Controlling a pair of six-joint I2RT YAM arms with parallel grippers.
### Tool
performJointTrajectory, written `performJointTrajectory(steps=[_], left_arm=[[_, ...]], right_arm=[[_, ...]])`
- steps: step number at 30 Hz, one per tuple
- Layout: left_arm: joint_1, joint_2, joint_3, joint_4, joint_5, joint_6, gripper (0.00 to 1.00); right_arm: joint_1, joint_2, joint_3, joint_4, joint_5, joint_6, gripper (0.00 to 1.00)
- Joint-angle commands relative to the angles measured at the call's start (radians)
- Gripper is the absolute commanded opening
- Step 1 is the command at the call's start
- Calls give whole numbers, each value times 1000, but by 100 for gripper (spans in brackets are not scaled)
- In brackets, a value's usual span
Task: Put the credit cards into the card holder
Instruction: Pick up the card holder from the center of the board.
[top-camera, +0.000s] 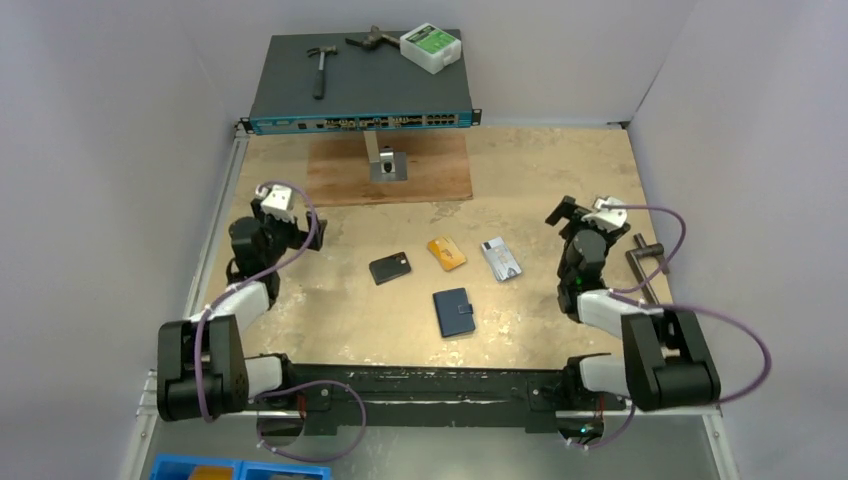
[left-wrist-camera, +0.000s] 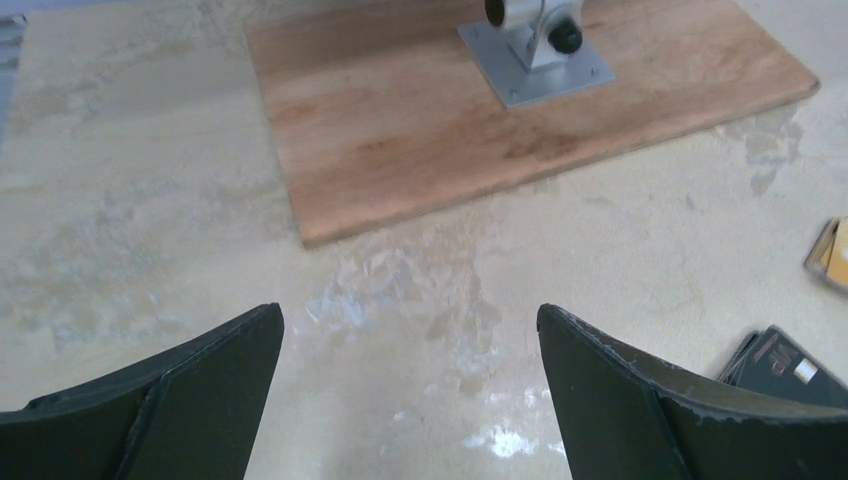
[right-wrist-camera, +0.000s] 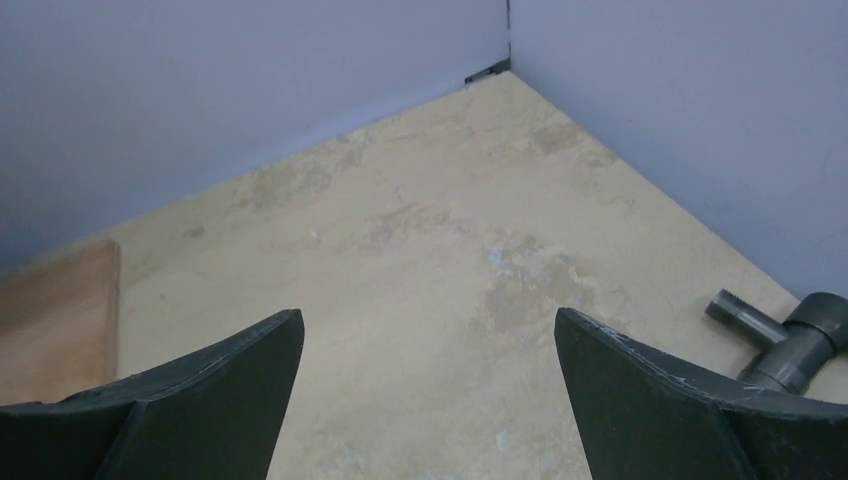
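Observation:
In the top view a black card (top-camera: 390, 268), an orange-gold card (top-camera: 446, 253) and a silver-grey card (top-camera: 500, 259) lie flat in a row mid-table. The navy card holder (top-camera: 455, 313) lies closed just in front of them. My left gripper (top-camera: 283, 210) is open and empty at the left, well away from the cards. Its wrist view shows the black card (left-wrist-camera: 785, 368) and an edge of the orange-gold card (left-wrist-camera: 830, 255) at the right. My right gripper (top-camera: 585, 212) is open and empty at the right, facing the far right corner.
A wooden board (top-camera: 390, 170) with a metal bracket (top-camera: 385, 160) lies at the back. Behind it a network switch (top-camera: 360, 90) carries a hammer (top-camera: 320, 70), another tool and a white box (top-camera: 430, 47). A grey pipe fitting (top-camera: 645, 262) lies right. Blue bin (top-camera: 235, 468) near front.

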Motion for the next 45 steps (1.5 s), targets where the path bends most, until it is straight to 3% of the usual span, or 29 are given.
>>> performJointTrajectory(steps=[1, 4, 7, 10, 14, 18, 24, 33, 39, 45], left_arm=[[17, -101, 345, -692, 36, 91, 100], [18, -106, 534, -1049, 20, 132, 100], [17, -139, 625, -1276, 3, 159, 100], [18, -184, 685, -1463, -11, 188, 100], [17, -239, 734, -1642, -19, 230, 100], [18, -286, 742, -1735, -18, 294, 100], [18, -312, 722, -1828, -32, 349, 100], [15, -307, 727, -1854, 1, 365, 100], [12, -300, 767, -1874, 36, 357, 100], [-45, -283, 786, -1875, -5, 364, 100]], right_arm=[[1, -141, 272, -608, 135, 304, 99], [-7, -148, 403, -852, 8, 484, 99], [-13, -224, 380, -841, -266, 547, 99], [18, -322, 328, -817, -441, 506, 99], [312, -410, 311, -995, -273, 438, 99], [581, -406, 251, -1075, -133, 479, 99], [817, -283, 243, -1176, -10, 557, 99], [850, -230, 178, -1165, -72, 630, 95], [856, -155, 151, -1095, -176, 674, 88], [856, -190, 78, -1020, -294, 712, 83]])
